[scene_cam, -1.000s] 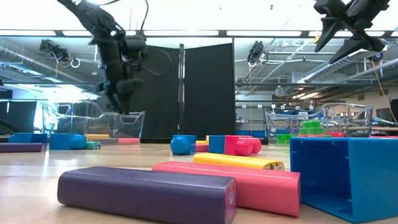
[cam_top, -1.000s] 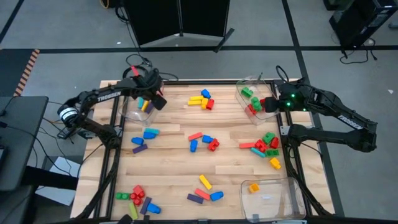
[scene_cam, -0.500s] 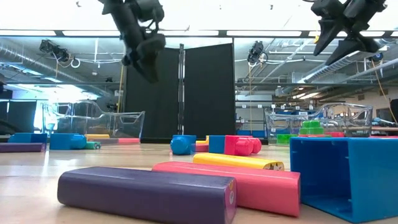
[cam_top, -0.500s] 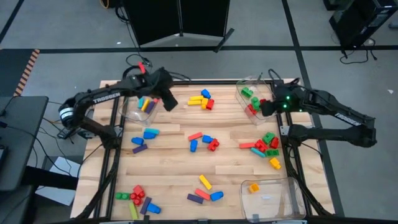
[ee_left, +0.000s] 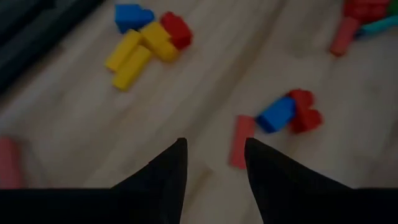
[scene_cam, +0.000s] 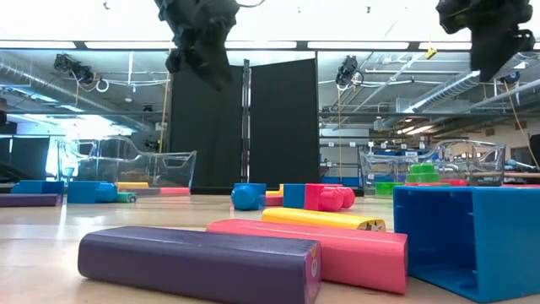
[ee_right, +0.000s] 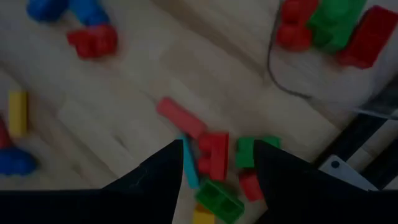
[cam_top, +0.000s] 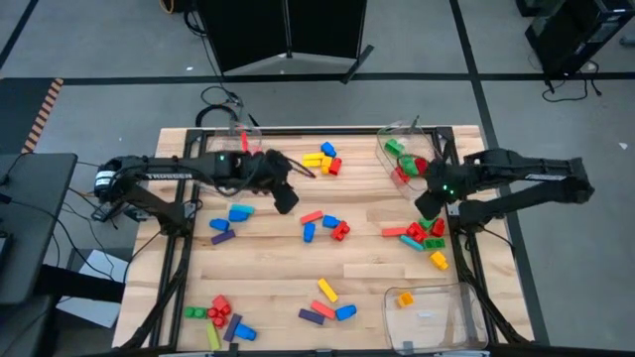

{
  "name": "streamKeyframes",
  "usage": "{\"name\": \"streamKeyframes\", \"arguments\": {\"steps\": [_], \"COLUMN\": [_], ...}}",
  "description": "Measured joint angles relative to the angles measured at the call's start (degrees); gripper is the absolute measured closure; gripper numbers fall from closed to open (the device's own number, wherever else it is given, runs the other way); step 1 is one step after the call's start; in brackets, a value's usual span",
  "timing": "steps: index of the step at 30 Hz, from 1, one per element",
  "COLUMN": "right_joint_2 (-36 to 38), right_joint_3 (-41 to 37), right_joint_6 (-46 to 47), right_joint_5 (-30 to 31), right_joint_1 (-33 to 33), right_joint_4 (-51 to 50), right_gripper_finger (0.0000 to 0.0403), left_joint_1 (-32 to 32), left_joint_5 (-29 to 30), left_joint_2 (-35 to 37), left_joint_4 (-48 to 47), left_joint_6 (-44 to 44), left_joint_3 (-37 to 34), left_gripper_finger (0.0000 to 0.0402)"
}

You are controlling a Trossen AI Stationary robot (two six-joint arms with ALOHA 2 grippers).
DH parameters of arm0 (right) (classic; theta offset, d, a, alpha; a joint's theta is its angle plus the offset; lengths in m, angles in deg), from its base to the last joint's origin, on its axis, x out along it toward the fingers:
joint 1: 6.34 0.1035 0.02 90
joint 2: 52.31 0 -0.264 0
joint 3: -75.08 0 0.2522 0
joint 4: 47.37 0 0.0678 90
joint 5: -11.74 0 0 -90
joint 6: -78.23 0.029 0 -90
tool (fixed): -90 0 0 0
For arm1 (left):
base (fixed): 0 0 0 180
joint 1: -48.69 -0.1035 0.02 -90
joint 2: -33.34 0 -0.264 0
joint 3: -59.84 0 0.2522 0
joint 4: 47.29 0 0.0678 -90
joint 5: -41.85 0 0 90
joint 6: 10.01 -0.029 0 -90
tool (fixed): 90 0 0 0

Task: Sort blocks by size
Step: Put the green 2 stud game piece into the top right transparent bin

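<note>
The left gripper [cam_top: 285,201] is held above the wooden table [cam_top: 268,268], a short way from the central cluster of blocks toward the left arm's side. In the left wrist view its fingers [ee_left: 171,171] stand apart with a moderate gap, and nothing is held between them. Just ahead of the fingertips lies a red bar [ee_left: 240,140], with a blue brick [ee_left: 275,114] and a red brick [ee_left: 306,111] beside its far end. The bar's long axis runs roughly in line with the fingers' reach, so the jaws would close across its narrow width.

The right gripper [cam_top: 427,206] hovers over the red and green pile [cam_top: 427,231] on the far side of the central cluster, beside the clear bin [cam_top: 402,159] already holding red and green blocks. Its fingers [ee_right: 163,174] are parted, with nothing gripped; a red brick [ee_right: 214,155] and a teal bar [ee_right: 188,163] lie beneath the gap.

The left arm is judged nearer to the central cluster, and the red bar is the likeliest next pick. Other blocks remain scattered across the table, so sorting is far from complete.
</note>
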Motion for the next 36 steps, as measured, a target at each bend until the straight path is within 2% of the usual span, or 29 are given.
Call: {"name": "streamKeyframes", "arguments": {"steps": [4,8,17,28,36], "right_joint_2": [0.39,1.53,2.73,1.92,-4.86], "right_joint_3": [-2.23,-4.89,-11.37,-20.41,-21.16], "right_joint_6": [0.77,5.55,12.57,9.38,5.13], "right_joint_5": [-0.12,-0.26,-5.00,-6.51,-6.55], "right_joint_1": [5.19,9.64,20.46,30.75,33.87], "right_joint_4": [-0.27,-0.35,0.37,11.97,14.07], "right_gripper_finger": [0.0197,0.0198,0.0199,0.0201,0.0215], "left_joint_1": [5.45,10.96,20.53,23.31,23.28], "left_joint_5": [-0.48,-0.41,3.37,3.50,3.54], "left_joint_2": [0.00,0.00,0.00,0.00,0.00], "left_joint_4": [0.00,1.32,2.73,5.12,7.95], "left_joint_6": [3.27,6.29,8.01,8.03,5.19], "left_joint_3": [0.00,0.00,0.00,0.00,-0.02], "left_gripper_finger": [0.0236,0.0236,0.0236,0.0236,0.0236]}}
